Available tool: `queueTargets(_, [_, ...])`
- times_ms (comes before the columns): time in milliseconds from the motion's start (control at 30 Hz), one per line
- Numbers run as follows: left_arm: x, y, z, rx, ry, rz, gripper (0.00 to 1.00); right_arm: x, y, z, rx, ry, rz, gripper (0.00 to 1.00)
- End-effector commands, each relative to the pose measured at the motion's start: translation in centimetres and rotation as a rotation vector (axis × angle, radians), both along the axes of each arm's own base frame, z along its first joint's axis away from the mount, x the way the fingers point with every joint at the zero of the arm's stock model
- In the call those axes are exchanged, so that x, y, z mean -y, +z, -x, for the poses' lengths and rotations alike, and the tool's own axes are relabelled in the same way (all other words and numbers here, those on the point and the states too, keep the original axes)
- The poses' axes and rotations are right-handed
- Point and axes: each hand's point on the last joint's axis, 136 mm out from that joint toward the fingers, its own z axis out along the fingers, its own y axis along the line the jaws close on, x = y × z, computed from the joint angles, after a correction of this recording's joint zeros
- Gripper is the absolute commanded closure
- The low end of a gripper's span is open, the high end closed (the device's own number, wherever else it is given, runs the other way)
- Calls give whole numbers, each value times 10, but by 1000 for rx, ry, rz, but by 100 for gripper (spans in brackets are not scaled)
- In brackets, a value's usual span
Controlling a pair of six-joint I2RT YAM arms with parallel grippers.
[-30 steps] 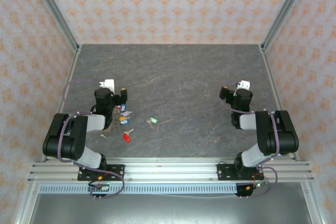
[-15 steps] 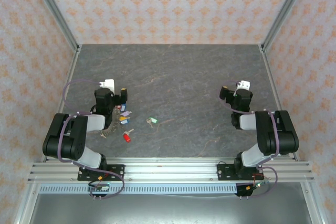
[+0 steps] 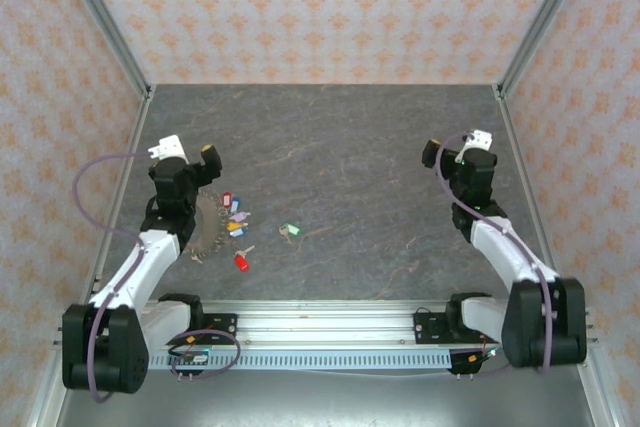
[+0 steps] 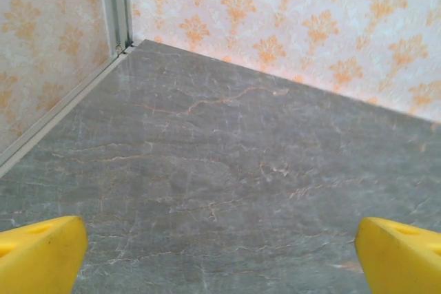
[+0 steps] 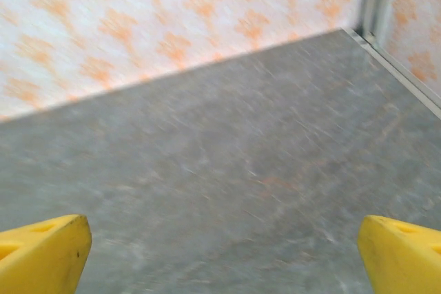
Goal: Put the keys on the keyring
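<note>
**A:** What has changed over the last second?

**B:** Both arms have unfolded from their tucked posture. The left gripper (image 3: 192, 159) has swung out toward the left wall and off the pile. The floppy keyring (image 3: 206, 227) of speckled tan-grey cord was half covered before. It now lies in plain sight on the dark grey marbled table (image 3: 380, 147). The right gripper (image 3: 455, 152) has stretched out along the right side.

**A:** What does that mean for the job?

**B:** I judge this to be the very start. Nothing looks threaded yet, and the pile is now open to approach from above.

**A:** And the fingers?

**B:** They are spread wide on both arms. In each wrist view the yellow fingertips (image 4: 38, 253) sit in the bottom corners with bare table between them, pinching nothing.

**A:** Where are the small metal keys (image 3: 236, 219) with bright plastic heads?

**B:** The purple, blue and yellow ones cluster just right of the keyring. I cannot tell whether they touch it. The red key (image 3: 241, 262) lies nearer the bases, and the green key (image 3: 290, 231) sits apart toward the middle. All of them lie on the base side of the left gripper's fingers and well apart from the right gripper.
</note>
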Motion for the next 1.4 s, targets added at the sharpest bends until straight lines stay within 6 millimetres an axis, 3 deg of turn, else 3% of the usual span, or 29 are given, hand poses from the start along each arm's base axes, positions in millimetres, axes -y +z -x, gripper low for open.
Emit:
queueTargets(0, [-7, -9, 25, -99, 104, 146, 0, -27, -28, 30, -173, 90, -198, 1])
queueTargets(100, [1, -14, 35, -96, 93, 237, 0, -51, -27, 39, -185, 191, -329, 1])
queueTargets(167, [11, -21, 39, -87, 62, 304, 0, -56, -34, 43, -210, 186, -404, 1])
queueTargets(400, [56, -62, 45, -280, -97, 486, 2, -93, -41, 46, -231, 309, -719, 1])
queueTargets(600, [88, -92, 60, -431, -179, 488, 7, -132, -59, 58, -421, 443, -708, 3])
queueTargets(700, [88, -105, 67, -482, -148, 475, 9, -145, -71, 63, -462, 458, -692, 18])
queueTargets(833, [90, -121, 73, -533, -116, 458, 13, -162, -78, 72, -507, 483, -593, 23])
queueTargets(1100, [50, -135, 74, -604, 81, 280, 16, -196, -83, 81, -548, 546, -537, 28])
queueTargets(1367, [48, -162, 57, -694, 115, 248, 17, -211, -87, 85, -563, 563, -537, 28])
